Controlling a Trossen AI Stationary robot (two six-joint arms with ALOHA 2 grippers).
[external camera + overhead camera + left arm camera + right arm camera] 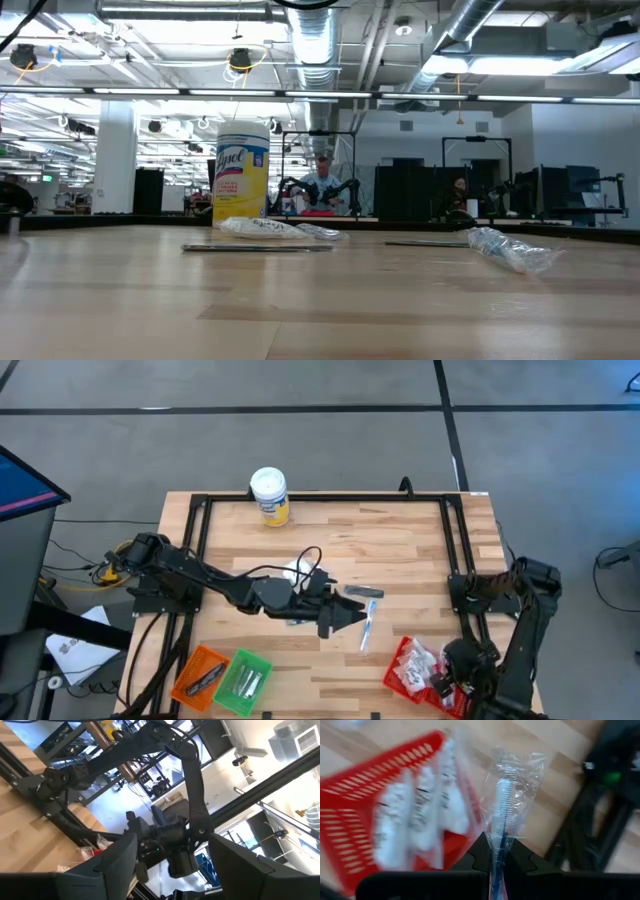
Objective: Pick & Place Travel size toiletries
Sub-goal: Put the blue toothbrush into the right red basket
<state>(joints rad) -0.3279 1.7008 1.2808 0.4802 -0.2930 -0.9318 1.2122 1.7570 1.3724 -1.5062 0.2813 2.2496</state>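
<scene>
My right gripper (447, 685) is at the table's near right corner, over the red mesh basket (397, 660), and is shut on a slim stick in a clear wrapper (506, 795). White sachets with black marks (420, 815) lie in that basket. My left gripper (345, 615) is open and empty at mid-table, raised and pointing toward the right arm. A clear-wrapped stick (368, 626) and a silvery wrapped item (362, 592) lie flat on the table just beyond it. A white wrapped item (294, 571) lies partly hidden under the left arm. My right gripper pinches the clear-wrapped stick near one end (498, 851) between its two fingers. The stick lies along the fingers and stands out straight past their tips. Its wrapper fans out over the red basket's rim (470, 810) and the wood beside it.
A white-lidded yellow canister (270, 496) stands at the far edge, also in the low view (241, 180). An orange basket (190, 665) and a green basket (256, 663) with items sit at the near left. Black frame rails (455, 540) run along the table's sides.
</scene>
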